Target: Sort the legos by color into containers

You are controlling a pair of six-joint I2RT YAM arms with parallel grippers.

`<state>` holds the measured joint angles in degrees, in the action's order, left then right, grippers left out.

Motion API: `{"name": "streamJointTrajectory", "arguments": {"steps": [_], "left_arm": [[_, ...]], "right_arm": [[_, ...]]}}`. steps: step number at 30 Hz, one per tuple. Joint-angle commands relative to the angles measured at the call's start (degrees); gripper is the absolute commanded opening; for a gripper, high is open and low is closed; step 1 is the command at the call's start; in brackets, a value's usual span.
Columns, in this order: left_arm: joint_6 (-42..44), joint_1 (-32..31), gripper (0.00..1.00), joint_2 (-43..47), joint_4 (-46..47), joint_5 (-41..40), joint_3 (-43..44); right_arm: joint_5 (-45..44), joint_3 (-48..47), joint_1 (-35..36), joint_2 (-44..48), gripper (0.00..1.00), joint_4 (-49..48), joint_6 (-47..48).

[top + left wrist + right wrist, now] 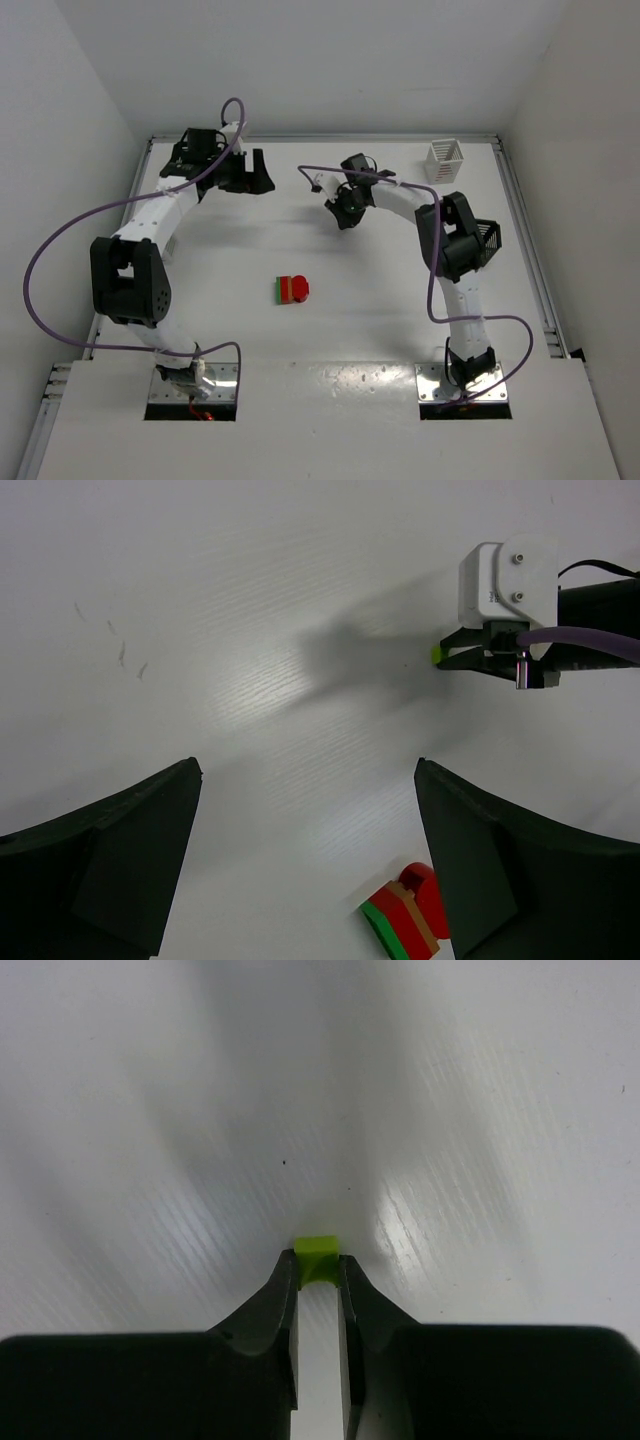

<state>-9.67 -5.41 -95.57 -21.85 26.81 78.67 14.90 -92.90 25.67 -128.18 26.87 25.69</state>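
Nearest the arm bases, a red-and-green stack [292, 290] lay alone in the middle of the table [380, 300], with neither gripper on it. Beyond it the right gripper [318, 1272] stood low over the surface, its jaws pinched onto a tiny yellow-green piece [318, 1248]. Only the very tips caught it, and part of the brick showed ahead of them. Farther back on the left, the left gripper [308, 780] hung with its jaws spread wide, holding nothing. Farthest of all, a white basket [445, 162] stood in the far right corner, well apart from the piece. With so slight a hold, the lift probably called for a slow, straight rise and no twisting of the wrist before any carry toward a container. The right wrist view alone showed how shallow the pinch was. The left wrist view showed the piece only as a green speck at the other arm's tip, yet caught the stack at the bottom of its frame. Only the overhead view showed the basket.
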Motion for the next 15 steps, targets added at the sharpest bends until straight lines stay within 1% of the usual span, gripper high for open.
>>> {"name": "streamJointTrajectory", "arguments": {"steps": [1,4,6,9,10,11,12,13,14,15], "left_arm": [[0.44,0.75,0.95,1.17,0.40,0.88,0.60],[1.06,0.75,1.00,2.40,0.40,0.88,0.60],[2.72,0.14,1.00,4.16,0.40,0.00,0.08],[5.26,-2.31,1.00,7.66,0.40,-4.82,-1.15],[6.15,-3.11,1.00,8.72,0.40,-7.79,-1.15],[7.11,-3.99,1.00,9.86,0.40,-9.30,-2.11],[8.60,-5.56,1.00,11.09,0.40,-10.71,-3.60],[9.14,-6.79,1.00,13.19,0.92,-13.16,-5.27],[9.14,-6.81,1.00,14.00,1.80,-14.40,-5.29],[9.14,-7.33,1.00,14.70,1.81,-15.37,-6.76]], "right_arm": [[-1.62,2.37,0.43,0.91,0.06,0.81,0.32],[-0.75,4.92,-0.26,6.70,0.05,2.13,-1.08],[-0.22,6.68,-1.06,12.04,0.05,4.06,-3.10],[-0.22,9.92,-4.21,17.68,0.05,8.18,-3.71],[-0.22,12.63,-5.36,22.14,0.04,8.98,-3.72],[0.30,14.14,-7.72,24.45,0.04,9.60,-5.11],[0.31,15.54,-8.96,26.73,0.04,10.82,-5.13],[0.31,18.08,-11.58,31.28,0.04,11.96,-6.00],[-0.21,19.24,-11.61,33.59,0.04,11.97,-6.01],[-0.22,20.12,-14.31,35.61,0.04,13.37,-6.70]]}}
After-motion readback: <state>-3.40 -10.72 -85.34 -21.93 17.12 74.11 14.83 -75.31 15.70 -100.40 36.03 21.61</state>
